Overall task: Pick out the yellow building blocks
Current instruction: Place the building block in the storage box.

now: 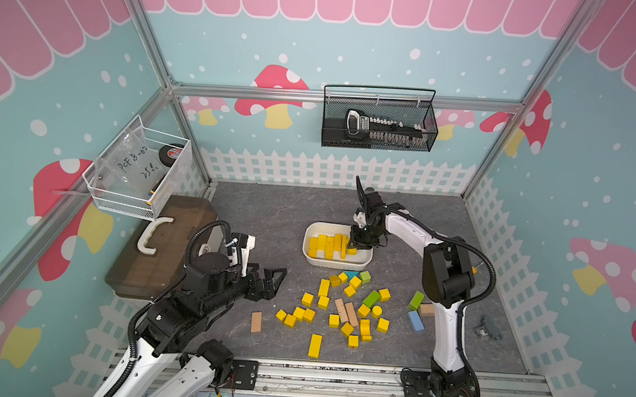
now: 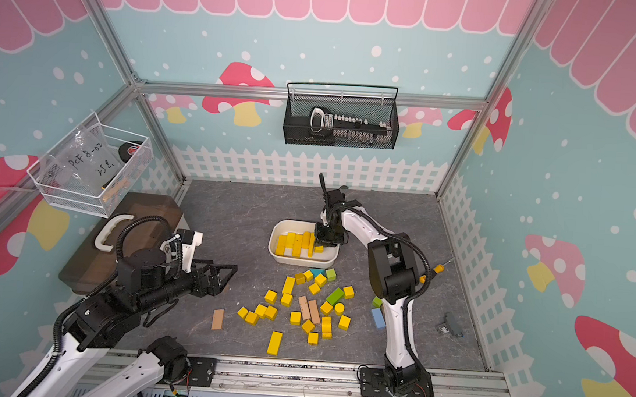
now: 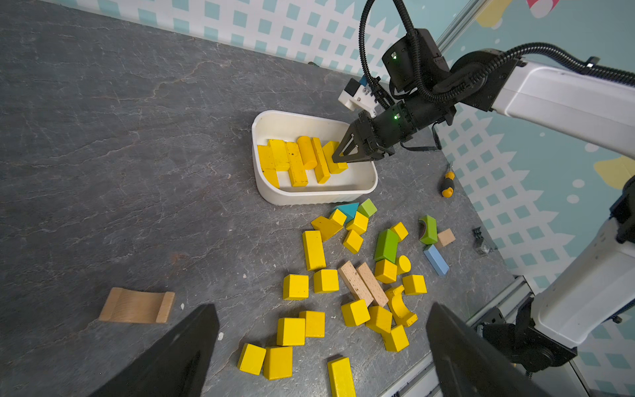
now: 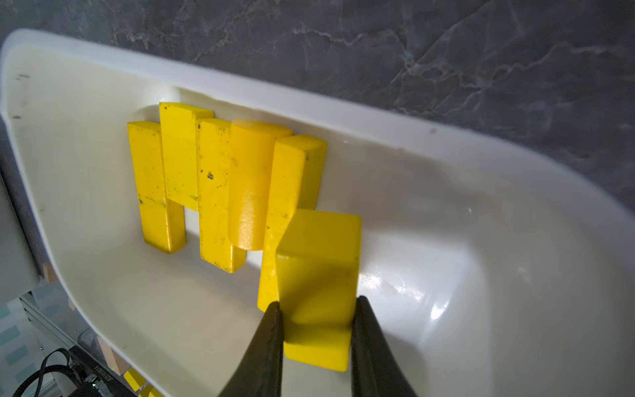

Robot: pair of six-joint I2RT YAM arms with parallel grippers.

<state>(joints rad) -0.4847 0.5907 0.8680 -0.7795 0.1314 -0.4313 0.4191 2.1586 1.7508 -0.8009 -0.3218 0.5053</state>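
Walls point(image 1: 357, 56) of teal paper with pink mushrooms and a printed white picket fence close in the grey marbled surface point(image 1: 269, 211). My right jaws are clamped on a yellow block point(image 4: 319, 268) inside the white tub point(image 1: 310, 258) toward the far edge, beside bars already lying there. Loose yellow building blocks point(image 1: 323, 288) are scattered toward the near edge. My left jaws stand wide apart near the left edge.
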